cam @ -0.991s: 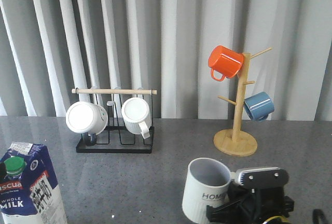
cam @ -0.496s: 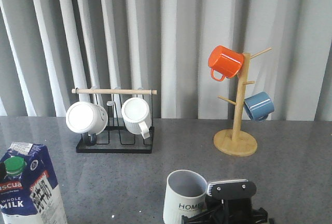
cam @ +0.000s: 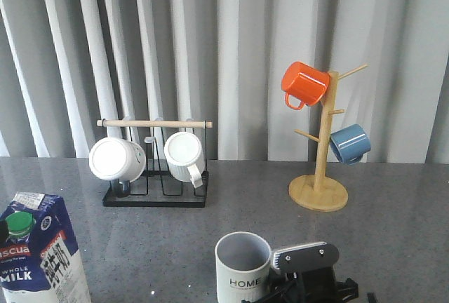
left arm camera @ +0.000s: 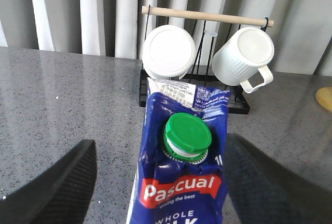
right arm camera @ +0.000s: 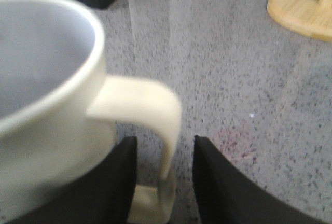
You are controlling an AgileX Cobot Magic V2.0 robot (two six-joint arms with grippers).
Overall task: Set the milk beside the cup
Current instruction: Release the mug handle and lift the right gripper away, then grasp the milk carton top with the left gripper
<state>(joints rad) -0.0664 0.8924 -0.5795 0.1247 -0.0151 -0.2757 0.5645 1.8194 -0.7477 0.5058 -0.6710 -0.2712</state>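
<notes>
The milk [cam: 38, 254], a blue-and-white carton with a green cap, stands at the front left of the table. In the left wrist view the milk [left arm camera: 181, 193] stands between the wide-open fingers [left arm camera: 62, 185] of my left gripper [left arm camera: 161, 146], with a gap on each side. The cup [cam: 242, 268], cream-white with "HOME" lettering, stands at the front centre. My right gripper [cam: 291, 282] is just right of it. In the right wrist view my right gripper [right arm camera: 165, 146] straddles the handle of the cup [right arm camera: 46, 79], jaws narrowly apart with a gap on both sides.
A black rack [cam: 156, 196] with a wooden rod holds two plain white mugs [cam: 116, 158] at the back left. A wooden mug tree [cam: 319, 192] at the back right carries an orange mug [cam: 304, 84] and a blue mug [cam: 349, 143].
The cup and my right gripper have moved left together, towards the front centre of the table. The milk and the left gripper have not moved.
</notes>
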